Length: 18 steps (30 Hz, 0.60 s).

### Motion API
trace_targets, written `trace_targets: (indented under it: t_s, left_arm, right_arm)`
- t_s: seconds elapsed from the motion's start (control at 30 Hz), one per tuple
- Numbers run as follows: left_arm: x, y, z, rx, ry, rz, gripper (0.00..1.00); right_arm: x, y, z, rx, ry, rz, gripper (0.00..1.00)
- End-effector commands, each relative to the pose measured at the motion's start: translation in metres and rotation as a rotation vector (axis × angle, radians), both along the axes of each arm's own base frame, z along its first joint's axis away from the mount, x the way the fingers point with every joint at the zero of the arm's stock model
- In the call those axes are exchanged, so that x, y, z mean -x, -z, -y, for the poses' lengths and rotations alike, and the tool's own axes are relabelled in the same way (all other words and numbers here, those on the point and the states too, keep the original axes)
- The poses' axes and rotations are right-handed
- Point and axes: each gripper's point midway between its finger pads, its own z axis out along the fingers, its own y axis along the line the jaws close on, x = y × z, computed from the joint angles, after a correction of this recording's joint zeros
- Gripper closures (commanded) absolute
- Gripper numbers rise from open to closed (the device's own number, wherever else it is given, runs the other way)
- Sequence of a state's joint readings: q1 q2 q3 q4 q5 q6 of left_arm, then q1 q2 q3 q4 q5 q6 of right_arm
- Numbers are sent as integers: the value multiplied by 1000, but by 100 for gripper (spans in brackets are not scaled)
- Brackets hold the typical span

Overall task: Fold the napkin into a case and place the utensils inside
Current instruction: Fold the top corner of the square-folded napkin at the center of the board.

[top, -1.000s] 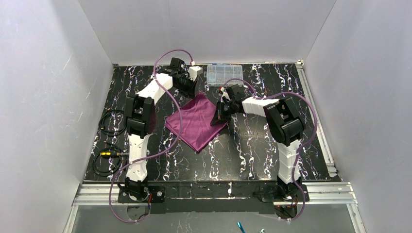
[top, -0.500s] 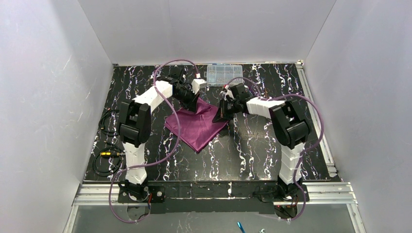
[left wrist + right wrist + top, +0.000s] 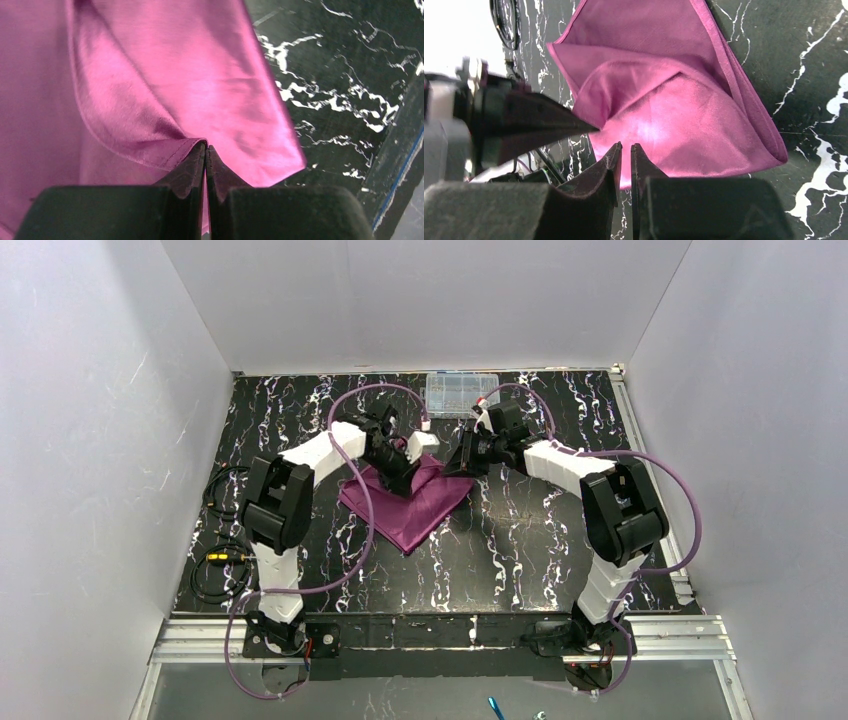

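Observation:
The plum-purple napkin (image 3: 412,517) lies as a diamond on the black marbled table, and its far corner is folded over toward the middle. My left gripper (image 3: 407,478) is shut on that hemmed corner (image 3: 175,150) and holds it just above the cloth (image 3: 150,75). My right gripper (image 3: 453,464) hovers at the napkin's right side. In the right wrist view its jaws (image 3: 625,146) stand a narrow gap apart with nothing between them, the napkin (image 3: 674,115) lies beyond, and the left gripper's fingers (image 3: 539,122) enter from the left. The cloth forms no case, and the utensils are out of view.
A clear plastic compartment box (image 3: 461,393) sits at the table's far edge, behind both grippers. Black coiled cables (image 3: 228,490) lie at the left edge. White walls close in the table on three sides.
The left gripper carried the napkin's far corner nearer and to the right, over the cloth. The right gripper's jaws parted off the right corner and it drew back toward the far side.

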<state>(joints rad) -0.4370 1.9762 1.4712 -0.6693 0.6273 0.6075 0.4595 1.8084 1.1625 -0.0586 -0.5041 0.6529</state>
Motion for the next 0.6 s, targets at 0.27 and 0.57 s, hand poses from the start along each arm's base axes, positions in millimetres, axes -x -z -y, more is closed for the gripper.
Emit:
trace_targets:
  t_s: [0.27,0.57]
  left_arm:
    - [55,-26,-5,-36,181,50,100]
    - [90,-12,-22,-123,300,38,100]
  right_arm:
    - [-1,-5,14,90,35,25,79]
    - [6,2,27,144,34,22,79]
